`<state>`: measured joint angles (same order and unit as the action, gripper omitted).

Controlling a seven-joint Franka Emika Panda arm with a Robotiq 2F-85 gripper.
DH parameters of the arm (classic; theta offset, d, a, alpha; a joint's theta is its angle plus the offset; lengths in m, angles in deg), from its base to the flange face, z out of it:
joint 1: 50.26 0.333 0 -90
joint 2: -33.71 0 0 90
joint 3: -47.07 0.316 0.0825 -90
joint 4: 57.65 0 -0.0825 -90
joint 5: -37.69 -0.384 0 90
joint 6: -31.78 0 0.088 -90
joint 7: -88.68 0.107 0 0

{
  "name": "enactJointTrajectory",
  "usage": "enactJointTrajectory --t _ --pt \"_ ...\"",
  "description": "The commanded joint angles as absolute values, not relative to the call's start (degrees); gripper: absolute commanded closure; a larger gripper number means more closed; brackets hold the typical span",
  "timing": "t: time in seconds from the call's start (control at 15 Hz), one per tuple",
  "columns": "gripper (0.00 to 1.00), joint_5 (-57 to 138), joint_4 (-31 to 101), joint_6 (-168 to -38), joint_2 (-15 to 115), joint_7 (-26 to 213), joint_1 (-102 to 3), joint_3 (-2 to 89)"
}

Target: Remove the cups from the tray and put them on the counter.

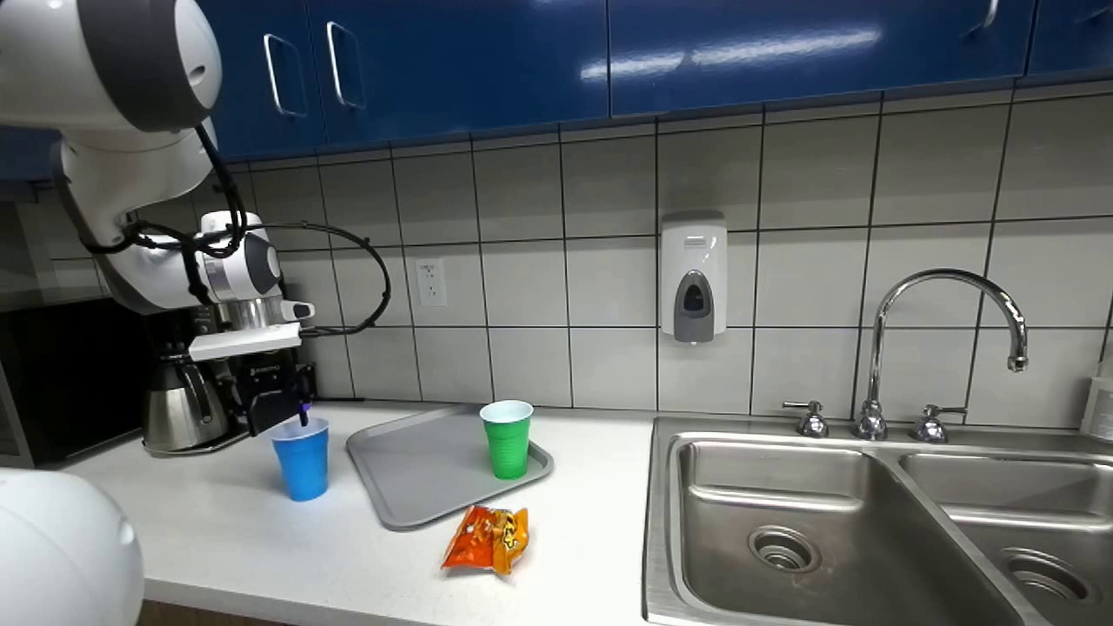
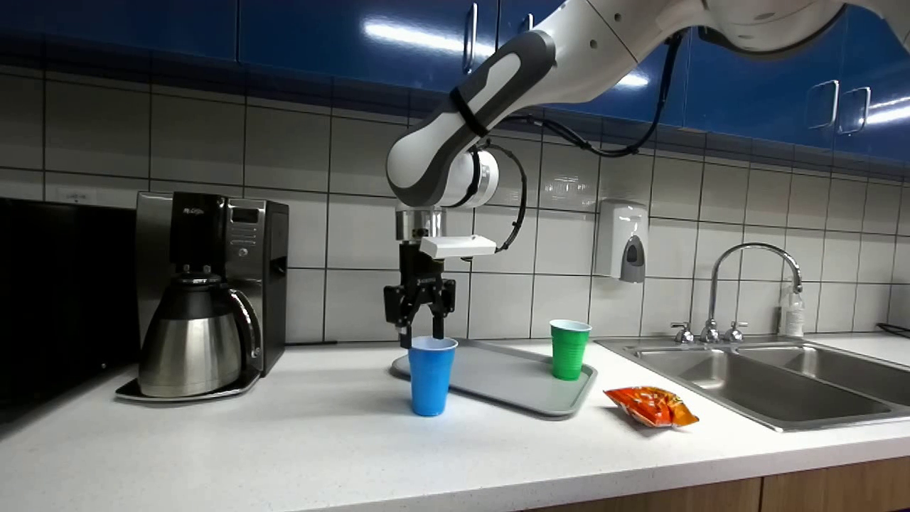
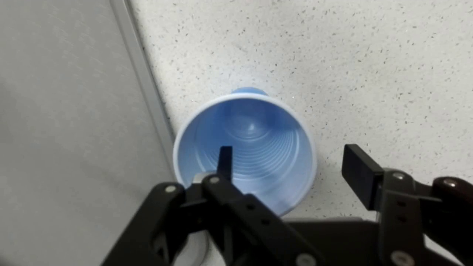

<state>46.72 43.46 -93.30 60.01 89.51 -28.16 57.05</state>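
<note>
My pincer (image 2: 422, 339) is spread apart, just at the blue cup (image 2: 430, 384) on the counter (image 2: 284, 441); the green cup (image 2: 569, 353) stands on the tray (image 2: 498, 378).

Wrist view: tool (image 3: 291, 166) covers part of blue cup (image 3: 255, 147); tray (image 3: 81, 111) left of it runs off edge. In an exterior view: coffee maker (image 1: 181, 413) left of blue cup, partly behind tool; sink (image 1: 661, 522) well right, cut off; packet (image 1: 489, 539) print too small.

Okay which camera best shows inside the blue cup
The wrist view: it looks down into the blue cup, showing ridged walls and bottom, though the tool covers part. Both exterior views show mainly the cup's outside, with a sliver inside the rim.
</note>
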Motion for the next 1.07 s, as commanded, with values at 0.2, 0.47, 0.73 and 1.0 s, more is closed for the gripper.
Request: enactJointTrajectory --t 0.2,0.47,0.73,1.0 --pt "0.00 47.4 43.5 -92.7 59.1 92.5 -28.2 57.5" --pt "0.00 47.0 43.6 -92.8 58.9 95.5 -27.9 57.3" --pt "0.00 47.0 43.2 -93.4 60.2 93.9 -28.5 57.6" --pt "0.00 47.0 43.2 -93.4 60.2 94.2 -28.5 57.6"
